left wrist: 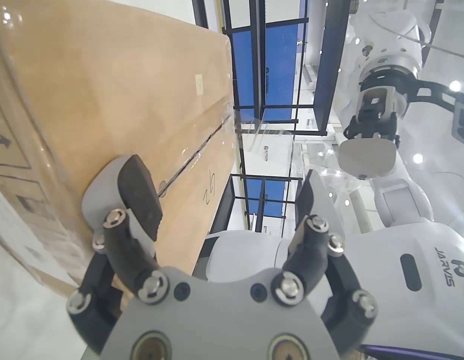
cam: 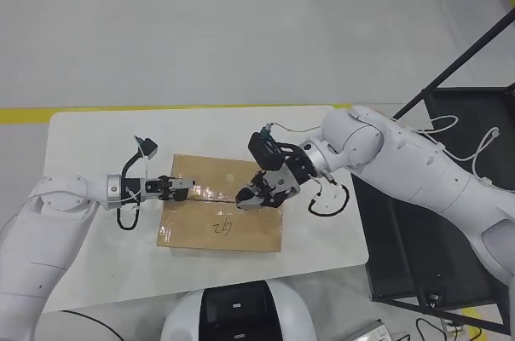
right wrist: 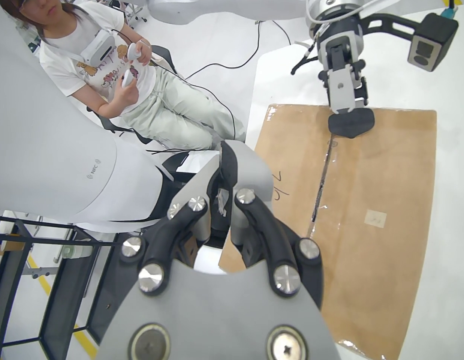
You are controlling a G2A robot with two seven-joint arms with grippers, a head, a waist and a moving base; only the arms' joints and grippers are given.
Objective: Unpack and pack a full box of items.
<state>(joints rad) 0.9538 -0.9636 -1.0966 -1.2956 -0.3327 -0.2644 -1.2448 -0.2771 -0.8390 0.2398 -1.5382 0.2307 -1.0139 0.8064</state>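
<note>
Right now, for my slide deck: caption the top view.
Left claw open and right claw shut, both over the seam of a closed cardboard box on a table.

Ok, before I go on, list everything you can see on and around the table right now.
cardboard box: one, brown, closed, lying flat mid-table, pen mark on top.
clear tape: one strip, see-through, lifted off the box at a seam end.
sticker: one, small, pale, on the box top beside the seam.
table: one, white, under the box.
rack: one, black metal, on the floor at the robot's right.
floor line: one, yellow, beyond the table's far edge.
left end effector: one, grey and black, open, at one end of the seam.
right end effector: one, grey and black, shut, apparently on the tape, above the box.
</note>
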